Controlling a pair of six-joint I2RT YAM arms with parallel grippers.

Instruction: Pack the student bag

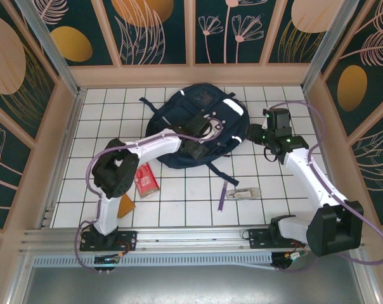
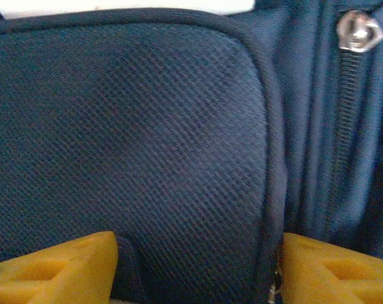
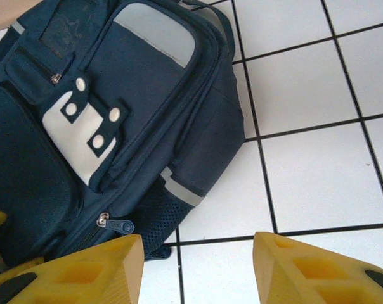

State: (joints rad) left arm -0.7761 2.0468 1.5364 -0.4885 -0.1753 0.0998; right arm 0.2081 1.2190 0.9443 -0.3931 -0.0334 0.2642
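Observation:
The student bag (image 1: 201,107), a navy backpack with grey stripes, lies flat at the back middle of the tiled floor. My left gripper (image 1: 198,130) rests on its front. In the left wrist view my left gripper (image 2: 198,253) is open, its yellow fingers (image 2: 64,266) standing either side of the bag's front pocket (image 2: 128,126), with a zipper pull (image 2: 359,30) at the top right. My right gripper (image 1: 275,120) hovers just right of the bag. In the right wrist view my right gripper (image 3: 198,253) is open above bare tile beside the student bag's (image 3: 115,114) lower corner.
A red packet (image 1: 146,180) and an orange object (image 1: 126,206) lie by the left arm. A purple pen (image 1: 222,197) and a pale flat item (image 1: 243,193) lie on the tiles in front of the bag. Wooden walls (image 1: 191,75) enclose the floor.

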